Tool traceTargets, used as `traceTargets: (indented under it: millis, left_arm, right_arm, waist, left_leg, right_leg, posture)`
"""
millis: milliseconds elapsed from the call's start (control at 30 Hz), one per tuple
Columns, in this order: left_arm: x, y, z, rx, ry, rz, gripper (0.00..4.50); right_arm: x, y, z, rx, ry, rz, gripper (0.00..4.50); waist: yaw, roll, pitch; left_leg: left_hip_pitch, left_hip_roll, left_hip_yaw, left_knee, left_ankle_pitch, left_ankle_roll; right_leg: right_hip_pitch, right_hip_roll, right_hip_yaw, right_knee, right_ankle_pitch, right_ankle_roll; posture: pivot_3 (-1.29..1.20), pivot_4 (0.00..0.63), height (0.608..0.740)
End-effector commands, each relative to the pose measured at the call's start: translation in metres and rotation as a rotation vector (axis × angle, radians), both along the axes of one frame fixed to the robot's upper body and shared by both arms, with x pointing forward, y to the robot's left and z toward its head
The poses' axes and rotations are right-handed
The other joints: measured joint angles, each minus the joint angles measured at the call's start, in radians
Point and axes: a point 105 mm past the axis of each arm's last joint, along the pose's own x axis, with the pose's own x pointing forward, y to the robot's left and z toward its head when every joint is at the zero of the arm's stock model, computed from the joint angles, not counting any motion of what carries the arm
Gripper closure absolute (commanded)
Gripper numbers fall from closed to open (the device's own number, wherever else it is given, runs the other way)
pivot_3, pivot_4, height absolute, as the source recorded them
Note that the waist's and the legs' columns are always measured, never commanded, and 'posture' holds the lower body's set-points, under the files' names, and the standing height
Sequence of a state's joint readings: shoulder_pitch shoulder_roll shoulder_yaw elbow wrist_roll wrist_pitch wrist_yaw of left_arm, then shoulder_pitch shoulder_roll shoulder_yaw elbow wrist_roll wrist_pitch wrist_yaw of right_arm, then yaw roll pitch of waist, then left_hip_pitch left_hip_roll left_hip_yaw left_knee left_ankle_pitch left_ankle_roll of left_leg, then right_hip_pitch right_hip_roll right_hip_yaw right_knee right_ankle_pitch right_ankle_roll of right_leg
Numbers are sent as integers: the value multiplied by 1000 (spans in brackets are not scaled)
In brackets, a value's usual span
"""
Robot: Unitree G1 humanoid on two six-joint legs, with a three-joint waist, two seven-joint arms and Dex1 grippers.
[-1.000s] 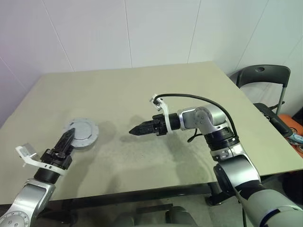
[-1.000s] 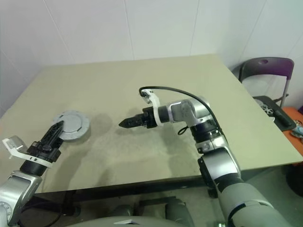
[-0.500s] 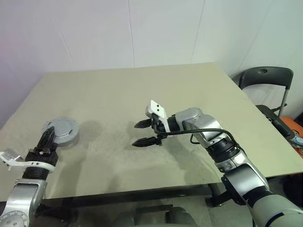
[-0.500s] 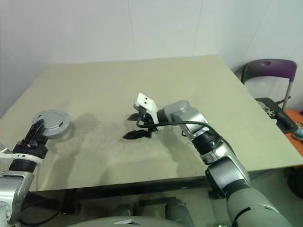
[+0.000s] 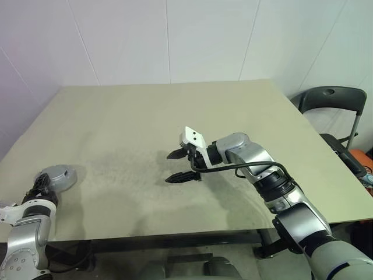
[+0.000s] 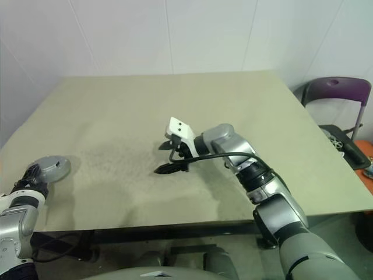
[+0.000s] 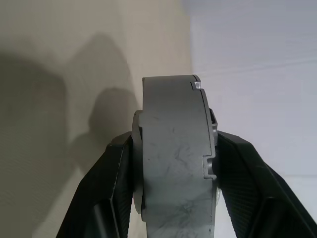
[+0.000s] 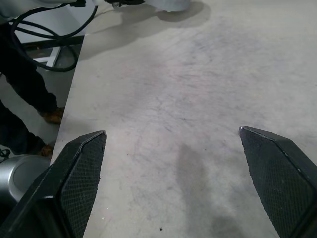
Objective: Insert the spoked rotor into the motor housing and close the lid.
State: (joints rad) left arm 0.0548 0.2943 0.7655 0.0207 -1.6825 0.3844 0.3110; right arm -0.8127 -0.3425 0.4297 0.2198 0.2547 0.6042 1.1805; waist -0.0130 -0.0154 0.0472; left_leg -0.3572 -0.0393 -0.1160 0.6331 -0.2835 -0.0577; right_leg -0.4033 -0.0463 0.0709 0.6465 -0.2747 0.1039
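Two grippers are seen over a beige table (image 5: 145,116). At about eight o'clock in the head views, at the table's near left edge, a round grey disc assembly (image 5: 57,177) is held by the left gripper (image 5: 39,188). In the left wrist view, this assembly (image 7: 174,148) is seen edge-on as a thick grey band with small notches along one side, and it is pinched between the two black fingers (image 7: 106,188), one pressed to each flat face. The part is best read as the motor housing with the lid on it, though no copper windings or spokes can be made out from these angles, so which piece faces which way cannot be told. The spoked rotor cannot be picked out separately.

Near the centre of the table, the right gripper (image 5: 178,165) is held above the surface, pointing toward nine o'clock. Its fingers (image 8: 74,173) are spread wide and nothing is held between them; bare tabletop is seen through the gap. A white tab (image 5: 193,137) is mounted on top of its wrist, and a black cable (image 5: 233,168) is looped beneath the forearm.

At about three o'clock, beyond the table's right edge, a dark chair (image 5: 332,102) is placed.
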Motion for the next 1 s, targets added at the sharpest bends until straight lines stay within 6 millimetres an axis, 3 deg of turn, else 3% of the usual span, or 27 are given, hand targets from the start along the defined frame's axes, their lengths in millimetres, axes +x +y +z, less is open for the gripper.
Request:
traceTargets:
  millis: [33,100,333,500,667,867,1000]
  left_arm:
    - [4,0,12,9,-29,-9,2395]
    - [5,-2,14,4,-22,-8,2395]
    - [1,-10,17,-46,64,38,78]
    - [-12,-12,12,-80,187,129,34]
    - [-24,-28,11,-61,330,149,34]
    - [-16,-58,24,42,417,88,34]
    - [10,-90,49,261,382,-68,34]
  right_arm:
    - [-1,2,9,21,-32,20,0]
    - [-2,2,9,21,-32,20,0]
    - [-2,2,9,18,-30,21,0]
    - [-2,2,9,15,-28,25,0]
    - [-2,3,8,13,-28,31,0]
    - [-1,4,8,11,-31,34,0]
    - [1,4,8,14,-38,28,0]
  waist:
    - [0,0,0]
    - [0,0,0]
    - [1,0,0]
    - [1,-1,0]
    - [1,-1,0]
    - [5,-1,0]
    - [4,-1,0]
  left_leg:
    - [0,0,0,0,0,0]
    - [0,0,0,0,0,0]
    - [0,0,0,0,0,0]
    - [1,0,0,1,0,0]
    - [1,0,0,1,0,0]
    - [2,0,0,3,0,-1]
    - [2,-1,0,6,0,0]
  right_leg:
    - [0,0,0,0,0,0]
    - [0,0,0,0,0,0]
    - [0,0,0,0,0,0]
    - [0,0,0,1,0,0]
    - [1,0,1,1,0,0]
    - [5,1,-2,0,0,-1]
    - [7,1,-2,0,1,-2]
  posture:
    - [0,0,740]
    - [0,0,740]
    - [0,0,740]
    - [0,0,740]
    - [0,0,740]
    - [0,0,740]
    - [0,0,740]
